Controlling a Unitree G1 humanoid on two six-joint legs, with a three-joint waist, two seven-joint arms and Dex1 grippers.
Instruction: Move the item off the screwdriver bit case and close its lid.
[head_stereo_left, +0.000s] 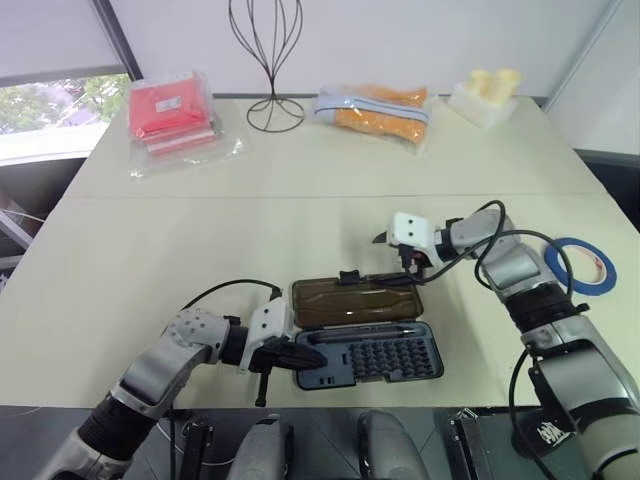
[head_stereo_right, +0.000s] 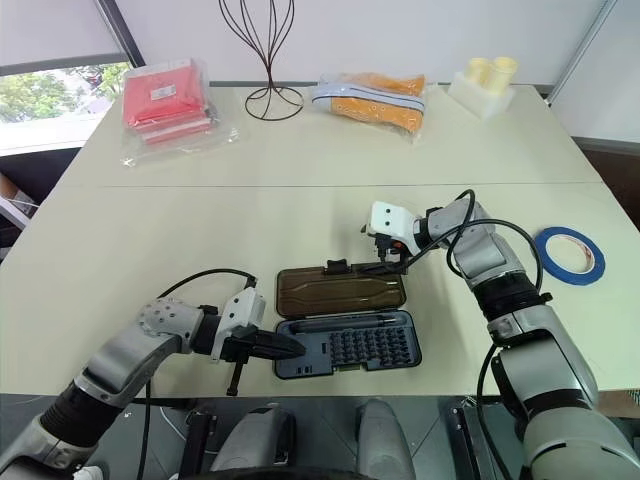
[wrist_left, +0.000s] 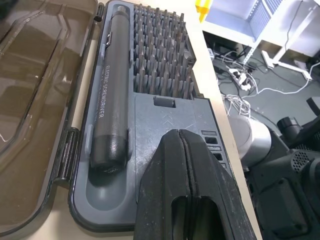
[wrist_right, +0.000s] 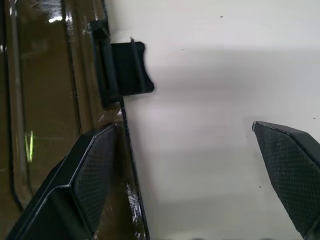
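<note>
Case (head_stereo_left: 368, 352) lies open; lid (head_stereo_left: 355, 301) flat behind it, tape (head_stereo_left: 580, 265) well right. Lid: light, stiff, slick; lift at latch (wrist_right: 125, 70). Right gripper (wrist_right: 200, 175) apart; left gripper (wrist_left: 186, 172) together, pinning case.

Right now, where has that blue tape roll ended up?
The blue tape roll lies flat on the table's right side, past the right arm's elbow, well clear of the open bit case.

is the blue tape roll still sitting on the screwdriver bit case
No: the blue tape roll lies on the table at the robot's right, apart from the screwdriver bit case, whose lid lies open.
</note>
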